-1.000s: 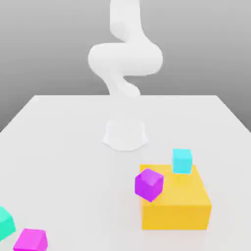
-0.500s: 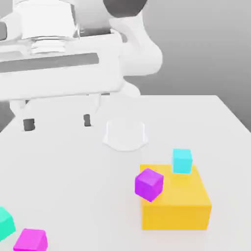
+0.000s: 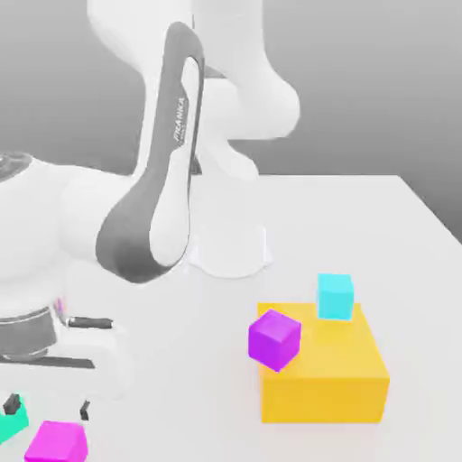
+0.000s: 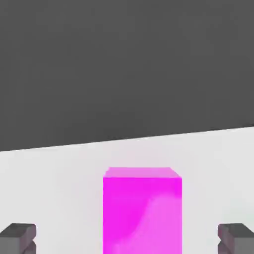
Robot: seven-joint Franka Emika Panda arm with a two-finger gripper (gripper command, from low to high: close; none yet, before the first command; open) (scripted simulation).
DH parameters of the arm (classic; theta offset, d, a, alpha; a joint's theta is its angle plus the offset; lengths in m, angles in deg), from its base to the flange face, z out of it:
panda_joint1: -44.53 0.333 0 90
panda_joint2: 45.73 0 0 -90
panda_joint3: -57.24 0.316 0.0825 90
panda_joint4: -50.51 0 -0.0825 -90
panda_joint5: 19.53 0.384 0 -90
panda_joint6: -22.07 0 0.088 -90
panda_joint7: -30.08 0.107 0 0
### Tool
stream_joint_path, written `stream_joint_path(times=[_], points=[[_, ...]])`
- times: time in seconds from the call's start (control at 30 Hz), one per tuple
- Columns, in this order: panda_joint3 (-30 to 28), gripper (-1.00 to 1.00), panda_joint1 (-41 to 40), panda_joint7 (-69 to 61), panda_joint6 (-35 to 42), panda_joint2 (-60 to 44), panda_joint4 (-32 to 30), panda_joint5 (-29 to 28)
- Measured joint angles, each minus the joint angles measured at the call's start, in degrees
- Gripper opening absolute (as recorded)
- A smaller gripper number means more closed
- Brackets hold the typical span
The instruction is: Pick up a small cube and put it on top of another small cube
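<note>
The small cube [image 3: 57,442], bright magenta-pink, lies on the white table at the near edge on the exterior view's left. My gripper [image 3: 50,407] hangs just above it, open, with dark fingertips [image 3: 86,411] spread to either side. In the hand view the small cube [image 4: 142,211] sits midway between the two fingertips [image 4: 19,238] of the gripper [image 4: 128,239], with wide gaps on both sides and no contact. A teal cube [image 3: 11,422] lies right beside the magenta one, partly behind a finger.
A big yellow block [image 3: 325,370] stands on the exterior view's right with a cyan cube [image 3: 335,296] on its top. A violet-purple cube [image 3: 274,339] tilts against its left top edge. The arm's round base [image 3: 230,248] sits mid-table; the table edge runs just beyond the magenta cube.
The arm has swung down from high up to the near left corner, bringing the open gripper over the magenta cube. None of the cubes has moved.
</note>
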Motion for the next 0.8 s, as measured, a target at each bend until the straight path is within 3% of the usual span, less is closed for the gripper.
stream_joint_path(times=[0.03,0.07,0.3,0.43,0.8], points=[[0.97,0.00,-0.82,-0.67,-1.55,-2.10,0.46,0.87],[1.84,-1.00,-1.55,-1.22,-2.89,-3.88,0.86,1.61],[1.94,-1.00,-1.64,-1.33,-3.00,-4.15,0.92,1.73],[-0.85,-1.00,0.59,1.14,2.26,2.95,-0.83,-1.76],[8.94,-1.00,11.81,-4.09,10.29,24.26,-14.74,-3.23]])
